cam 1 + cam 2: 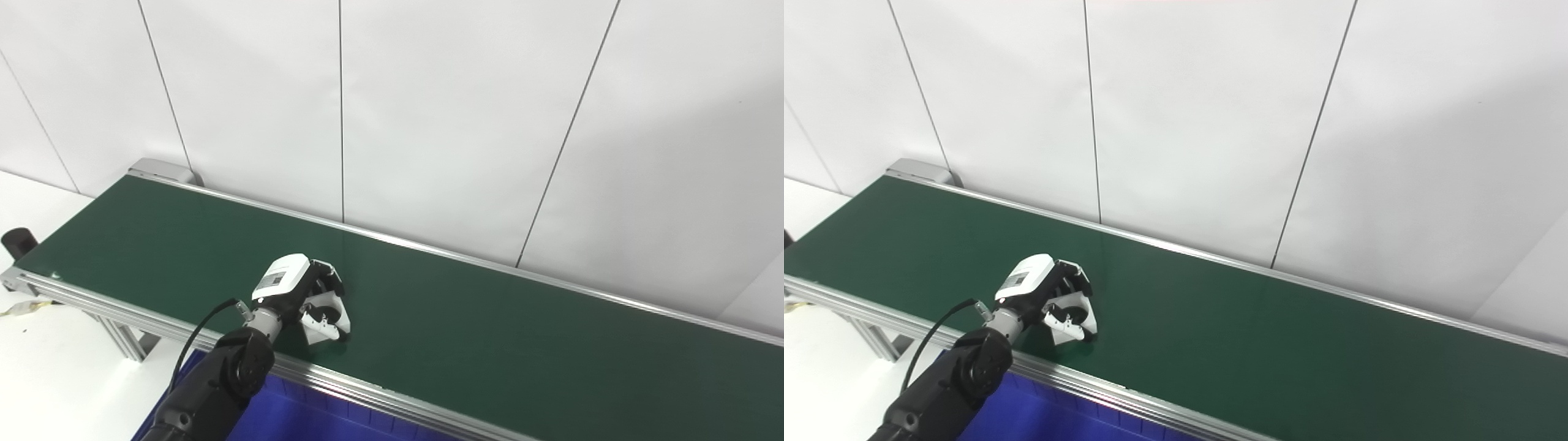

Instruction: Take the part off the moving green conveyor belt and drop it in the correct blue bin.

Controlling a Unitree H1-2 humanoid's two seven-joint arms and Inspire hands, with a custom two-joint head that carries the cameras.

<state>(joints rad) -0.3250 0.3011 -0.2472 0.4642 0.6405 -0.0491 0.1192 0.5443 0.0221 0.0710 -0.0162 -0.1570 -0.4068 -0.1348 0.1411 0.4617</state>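
The blue bin [294,410] lay nearest the camera, its divided interior showing just below the near aluminium rail [367,386] of the conveyor, right beside the dark forearm that rose from the lower left. That arm carried the left robot hand [309,300] over the rail and onto the near half of the green conveyor belt [490,331]. The robot hand was curled downward, its dark fingers [331,278] bent over the far side of a small white part [324,321] and the thumb on the near side, so the part sat inside the hand, touching or almost touching the belt. It seemed closed on the part, though a firm pinch could not be confirmed from either view.

The part's shape and long axis were too hidden by the fingers to tell. The relation that mattered was plain: the part lay directly under the left robot hand, and the bin lay toward the robot from it, just across the rail. The coming move would likely be a lift and a short pull back toward the bin. The right robot hand was out of sight.
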